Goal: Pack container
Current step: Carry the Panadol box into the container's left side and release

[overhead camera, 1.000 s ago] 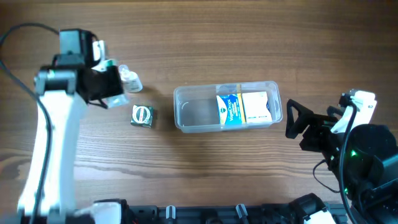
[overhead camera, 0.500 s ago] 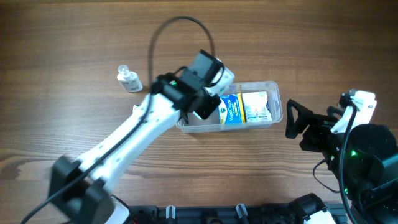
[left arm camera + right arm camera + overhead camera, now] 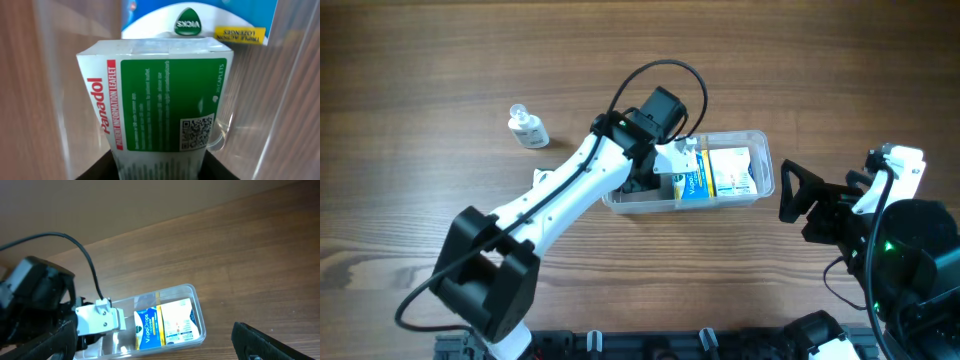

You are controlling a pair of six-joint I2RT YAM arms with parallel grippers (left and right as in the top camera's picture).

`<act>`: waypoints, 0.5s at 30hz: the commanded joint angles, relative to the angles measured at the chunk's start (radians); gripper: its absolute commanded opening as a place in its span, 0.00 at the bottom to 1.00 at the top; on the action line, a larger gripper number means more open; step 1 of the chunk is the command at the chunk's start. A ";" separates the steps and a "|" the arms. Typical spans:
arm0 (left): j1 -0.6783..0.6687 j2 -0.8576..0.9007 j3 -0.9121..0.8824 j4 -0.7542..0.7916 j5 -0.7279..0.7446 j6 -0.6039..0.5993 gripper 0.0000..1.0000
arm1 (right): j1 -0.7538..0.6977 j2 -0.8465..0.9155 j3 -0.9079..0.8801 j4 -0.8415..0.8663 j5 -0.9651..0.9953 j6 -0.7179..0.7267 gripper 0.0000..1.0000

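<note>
The clear plastic container [image 3: 760, 141] lies at the table's middle. Its right half holds a blue VapoDrops box [image 3: 691, 178] and a white box [image 3: 732, 170]. My left gripper [image 3: 641, 182] reaches down into the container's left half. It is shut on a green and white Panadol box [image 3: 160, 105], which the wrist view shows between the clear walls with the blue box just beyond. My right gripper [image 3: 798, 205] is open and empty, right of the container and apart from it. The right wrist view also shows the container [image 3: 198, 311].
A small clear bottle [image 3: 528, 127] with a white cap lies on the wood at the far left. The left arm's cable [image 3: 655, 68] loops above the container. The right arm's base [image 3: 910, 250] fills the lower right corner.
My left arm has swung from the far left over to the container, with the Panadol box still in its jaws. The right arm has not moved.
</note>
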 commanded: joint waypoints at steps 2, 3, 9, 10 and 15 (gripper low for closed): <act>0.018 0.072 0.005 0.014 -0.009 0.060 0.42 | -0.004 0.002 0.005 -0.001 0.018 0.000 1.00; 0.021 0.082 0.005 0.020 -0.008 0.058 0.42 | -0.004 0.002 0.005 -0.001 0.018 0.000 1.00; 0.024 0.090 0.005 0.030 -0.030 0.014 1.00 | -0.004 0.002 0.005 -0.001 0.018 0.000 1.00; 0.023 0.090 0.005 0.030 -0.043 -0.039 1.00 | -0.004 0.002 0.005 -0.001 0.018 0.000 1.00; 0.022 0.089 0.005 0.011 -0.011 -0.234 1.00 | -0.004 0.002 0.005 -0.001 0.018 0.000 1.00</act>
